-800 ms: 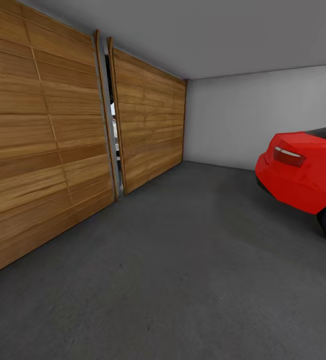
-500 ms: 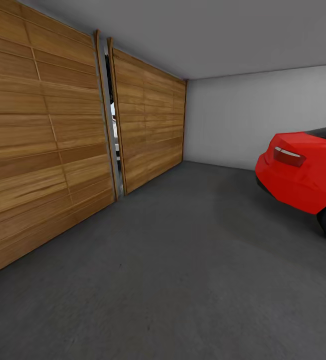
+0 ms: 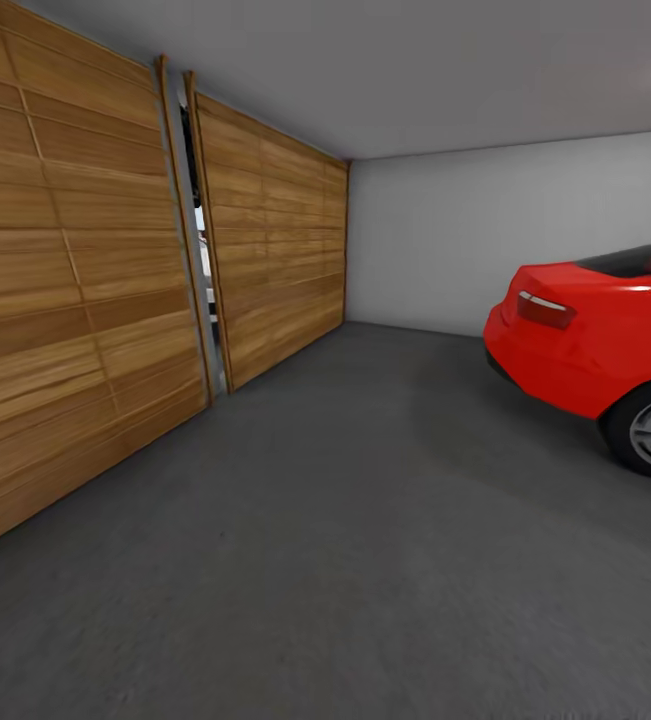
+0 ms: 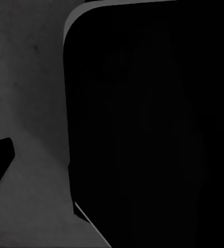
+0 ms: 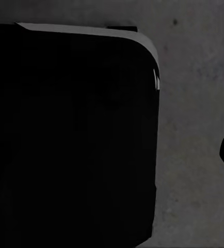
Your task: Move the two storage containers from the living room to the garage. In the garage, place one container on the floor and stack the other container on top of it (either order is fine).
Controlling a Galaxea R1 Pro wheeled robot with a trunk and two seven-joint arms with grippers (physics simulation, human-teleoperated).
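Observation:
I am in the garage. Its dark grey concrete floor (image 3: 365,520) spreads out ahead of me in the head view. The two storage containers are out of view. In the left wrist view a large black rounded body (image 4: 153,124) hangs over the concrete floor (image 4: 29,77). The right wrist view shows a like black body (image 5: 70,134) above the floor (image 5: 194,129). A small dark sliver sits at the edge of each wrist view, and I cannot identify it.
Big wooden plank doors (image 3: 65,300) line the left side, with a narrow gap (image 3: 200,260) before the farther door (image 3: 275,250). A red car (image 3: 595,340) stands at the right. A plain white wall (image 3: 445,240) closes the far end.
The whole head picture has shifted left, so the camera has turned right. More of the car and its wheel now show.

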